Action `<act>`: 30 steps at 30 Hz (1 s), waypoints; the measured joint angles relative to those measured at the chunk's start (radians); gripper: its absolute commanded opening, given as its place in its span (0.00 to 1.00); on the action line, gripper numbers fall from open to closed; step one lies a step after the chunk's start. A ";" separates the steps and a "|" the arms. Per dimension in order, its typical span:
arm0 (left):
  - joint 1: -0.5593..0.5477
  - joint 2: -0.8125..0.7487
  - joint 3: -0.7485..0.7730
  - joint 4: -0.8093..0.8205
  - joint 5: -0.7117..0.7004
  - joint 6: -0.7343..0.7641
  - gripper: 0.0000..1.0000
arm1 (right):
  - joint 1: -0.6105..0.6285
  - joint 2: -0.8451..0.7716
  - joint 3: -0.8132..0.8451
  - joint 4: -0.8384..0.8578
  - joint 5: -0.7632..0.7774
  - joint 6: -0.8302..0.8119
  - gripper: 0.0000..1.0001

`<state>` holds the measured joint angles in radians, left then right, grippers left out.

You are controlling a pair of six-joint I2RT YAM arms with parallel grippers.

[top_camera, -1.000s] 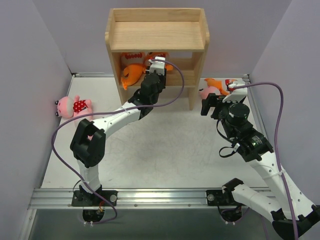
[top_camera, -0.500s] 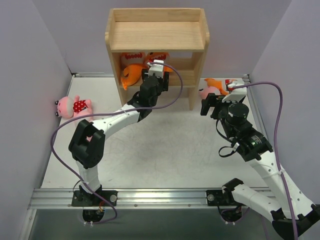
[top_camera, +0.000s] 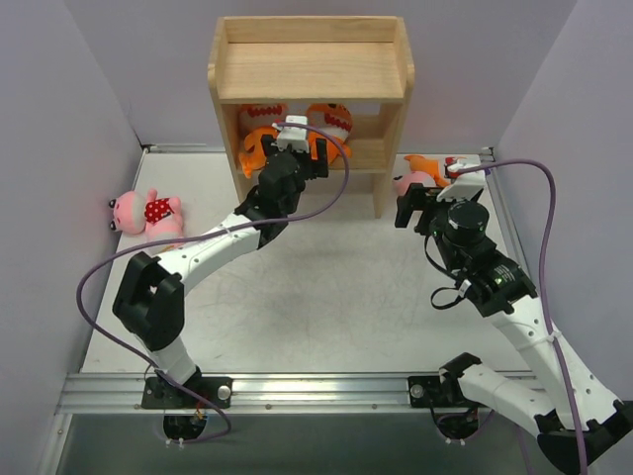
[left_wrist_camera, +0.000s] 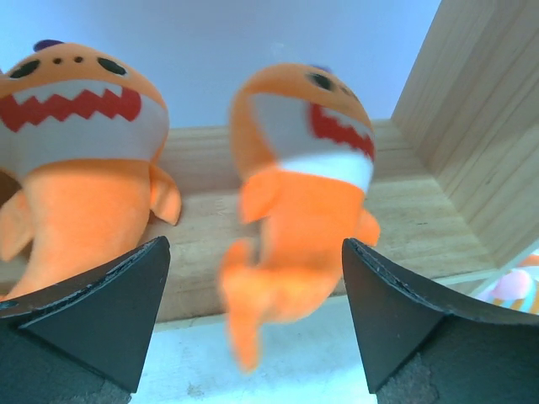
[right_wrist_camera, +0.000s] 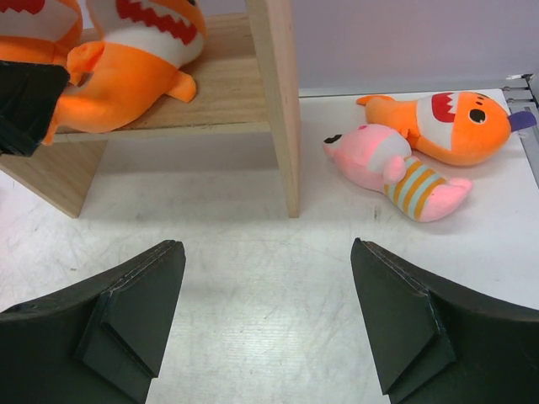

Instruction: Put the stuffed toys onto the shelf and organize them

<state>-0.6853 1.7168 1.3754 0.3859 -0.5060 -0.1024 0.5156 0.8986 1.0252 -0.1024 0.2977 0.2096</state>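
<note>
I log the left fingers [left_wrist_camera: 93, 320] now wide open and empty, second orange fish [left_wrist_camera: 307, 160] released mid-frame onto the shelf [left_wrist_camera: 455, 126]; right fingers [right_wrist_camera: 126, 311] open, empty.

Both arms [top_camera: 213, 243] are white with black joints, trailing purple cables [top_camera: 81, 302].

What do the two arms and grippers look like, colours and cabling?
Left arm and right arm: white link shells, black joint housings. A purple cable loops along each to a white wrist block. Left gripper and right gripper have black, wedge-shaped fingers.
</note>
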 measured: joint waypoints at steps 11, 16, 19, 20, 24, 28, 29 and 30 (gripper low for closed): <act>0.062 -0.279 -0.151 -0.137 0.128 -0.116 0.92 | -0.009 0.069 0.062 -0.018 0.021 0.030 0.83; 0.166 -0.458 -0.216 -0.285 0.247 -0.161 0.93 | -0.032 0.116 0.097 -0.022 0.059 0.060 0.83; 0.234 -0.575 -0.267 -0.380 0.307 -0.177 0.93 | -0.063 0.140 0.109 -0.026 0.066 0.084 0.83; 0.253 -0.612 -0.284 -0.413 0.316 -0.179 0.93 | -0.077 0.146 0.112 -0.029 0.065 0.094 0.83; 0.319 -0.769 -0.377 -0.519 0.357 -0.177 0.93 | -0.160 0.169 0.127 -0.035 0.052 0.143 0.83; 0.360 -0.899 -0.488 -0.595 0.363 -0.165 0.94 | -0.290 0.196 0.142 -0.037 0.033 0.207 0.85; 0.363 -0.922 -0.512 -0.610 0.359 -0.158 0.94 | -0.331 0.205 0.143 -0.037 0.026 0.225 0.85; 0.366 -0.941 -0.535 -0.629 0.355 -0.150 0.94 | -0.374 0.215 0.143 -0.036 0.013 0.248 0.86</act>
<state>-0.3195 0.7753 0.8406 -0.2436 -0.1513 -0.2523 0.1417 1.1133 1.1683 -0.1387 0.3107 0.4572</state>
